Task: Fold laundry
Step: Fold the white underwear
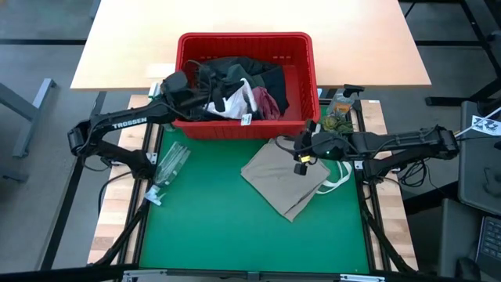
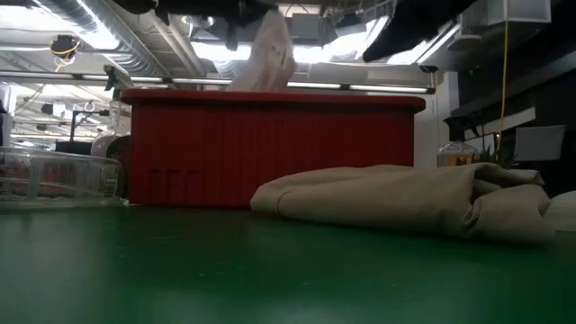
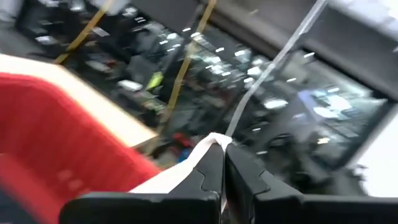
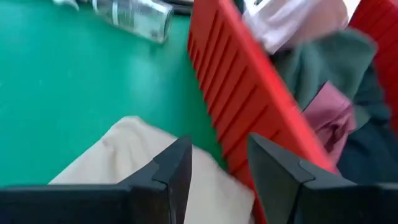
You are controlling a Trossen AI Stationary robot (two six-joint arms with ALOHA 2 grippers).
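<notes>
The laundry lies heaped in a red basket: black, dark green and maroon pieces. My left gripper is over the basket's left half, shut on a white piece, which rises above the basket rim in the low view. A folded tan top lies flat on the green mat in front of the basket. My right gripper hovers open over the tan top's far edge, next to the basket's near wall, touching nothing. My left gripper pinches the white piece between its two fingers by a bunched edge. The cloth falls away below the fingers toward the basket; its lower part still lies on the heap. One layer or several, I cannot tell.
The red slatted basket stands at the mat's far edge. A clear plastic bottle lies on the mat's left side. A small spray bottle stands right of the basket. Bare green mat lies toward the near edge.
</notes>
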